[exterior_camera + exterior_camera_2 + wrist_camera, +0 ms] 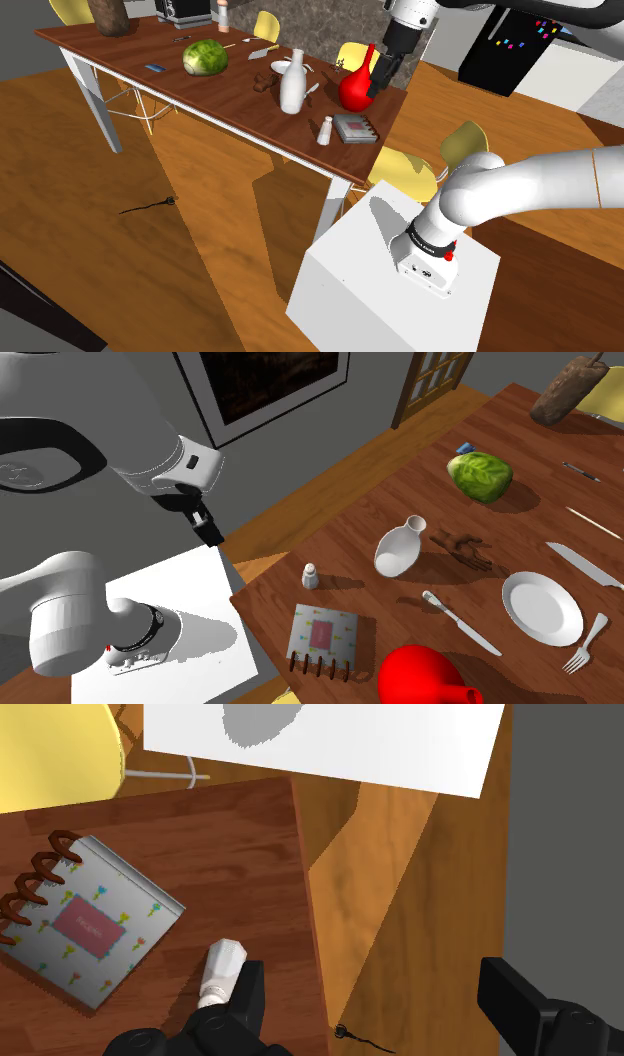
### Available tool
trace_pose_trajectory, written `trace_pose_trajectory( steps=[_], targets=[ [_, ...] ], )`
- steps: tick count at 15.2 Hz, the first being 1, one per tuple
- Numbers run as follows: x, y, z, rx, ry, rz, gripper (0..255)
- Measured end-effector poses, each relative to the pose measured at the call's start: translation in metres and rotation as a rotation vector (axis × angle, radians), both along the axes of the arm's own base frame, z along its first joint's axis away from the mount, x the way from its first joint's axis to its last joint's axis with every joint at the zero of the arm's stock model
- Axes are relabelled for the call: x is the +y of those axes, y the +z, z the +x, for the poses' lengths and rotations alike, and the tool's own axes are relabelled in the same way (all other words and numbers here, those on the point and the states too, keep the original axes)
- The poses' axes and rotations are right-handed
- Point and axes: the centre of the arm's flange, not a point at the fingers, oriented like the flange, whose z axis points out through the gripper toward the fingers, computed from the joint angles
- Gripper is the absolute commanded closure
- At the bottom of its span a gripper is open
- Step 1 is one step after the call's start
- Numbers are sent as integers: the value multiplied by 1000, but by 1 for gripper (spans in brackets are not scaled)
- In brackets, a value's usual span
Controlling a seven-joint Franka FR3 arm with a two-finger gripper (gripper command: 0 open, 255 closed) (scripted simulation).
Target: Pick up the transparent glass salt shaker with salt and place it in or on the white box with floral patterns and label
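Black fingers [512, 1002] of the gripper [375, 1004] stand wide apart, with nothing clasped between them. In the shoulder view the gripper [376, 82] hangs above the near corner of the wooden table [120, 45], between one and two o'clock of the salt shaker [325, 130] and well apart from it.

The shaker is small and pale and stands upright on the tabletop. It is just beside the box [355, 128], at the box's nine o'clock, with a thin gap between them. The box lies flat; it is white with small coloured flowers, a pink label and brown rings along one edge. A red vase [355, 92] stands at the box's twelve o'clock, and a white vase [291, 85] at the shaker's eleven o'clock.

In the second exterior view the shaker [310, 576] is at twelve o'clock of the box [323, 637]. The gripper [210, 532] is at ten o'clock of the shaker, beyond the table's edge and above the white stand [210, 582].

In the wrist view the shaker [220, 972] shows between the box [90, 926] and one finger, outside the gap.
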Motion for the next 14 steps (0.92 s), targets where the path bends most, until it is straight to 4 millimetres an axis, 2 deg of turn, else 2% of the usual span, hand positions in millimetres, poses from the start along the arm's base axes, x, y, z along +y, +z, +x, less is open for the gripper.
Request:
trace_pose_trajectory(
  steps=[3, 14],
  targets=[
    [-3, -11, 7, -7, -17, -4, 0],
    [-36, -120, 74, -87, -165, -39, 0]
  ],
)
